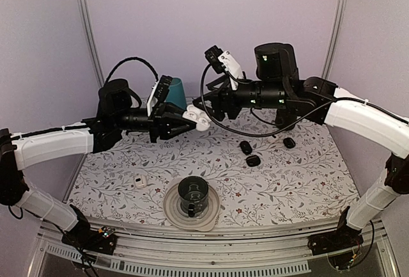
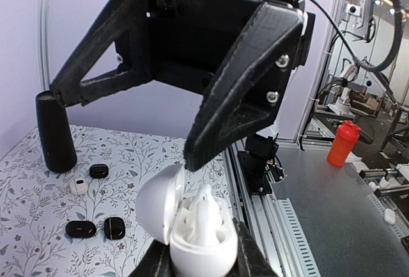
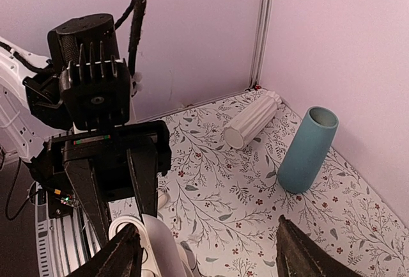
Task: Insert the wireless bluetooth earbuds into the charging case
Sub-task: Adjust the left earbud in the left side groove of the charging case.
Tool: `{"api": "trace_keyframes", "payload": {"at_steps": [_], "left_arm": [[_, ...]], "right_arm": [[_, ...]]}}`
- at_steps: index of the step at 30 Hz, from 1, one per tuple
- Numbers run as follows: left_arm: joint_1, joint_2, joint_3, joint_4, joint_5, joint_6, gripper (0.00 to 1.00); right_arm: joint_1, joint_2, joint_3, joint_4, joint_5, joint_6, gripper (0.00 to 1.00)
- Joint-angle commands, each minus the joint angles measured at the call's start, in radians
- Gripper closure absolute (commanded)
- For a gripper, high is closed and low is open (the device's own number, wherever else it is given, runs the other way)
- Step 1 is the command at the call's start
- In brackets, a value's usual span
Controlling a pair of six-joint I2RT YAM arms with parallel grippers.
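My left gripper is shut on the white charging case and holds it in the air above the back of the table. The case's lid stands open, and one white earbud sits upright inside. Facing it from the right is my right gripper, open, with nothing between its fingers. One of its fingertips is right at the top edge of the open lid; the other stands far to the side. I cannot see a second earbud for sure.
Three small black oval objects lie right of centre. A tiny white piece lies front left, another by a black cylinder. A dark cup on a plate and a teal vase stand about, and a ribbed white cylinder lies on its side.
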Motion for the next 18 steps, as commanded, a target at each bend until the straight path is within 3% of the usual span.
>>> {"api": "trace_keyframes", "payload": {"at_steps": [1, 18], "left_arm": [[0.008, -0.006, 0.004, 0.026, 0.002, -0.008, 1.0], [0.009, 0.005, 0.019, 0.025, -0.001, -0.01, 1.0]], "right_arm": [[0.003, -0.006, 0.015, 0.014, -0.018, 0.001, 0.28], [0.031, 0.031, 0.005, -0.027, 0.018, -0.021, 0.28]]}}
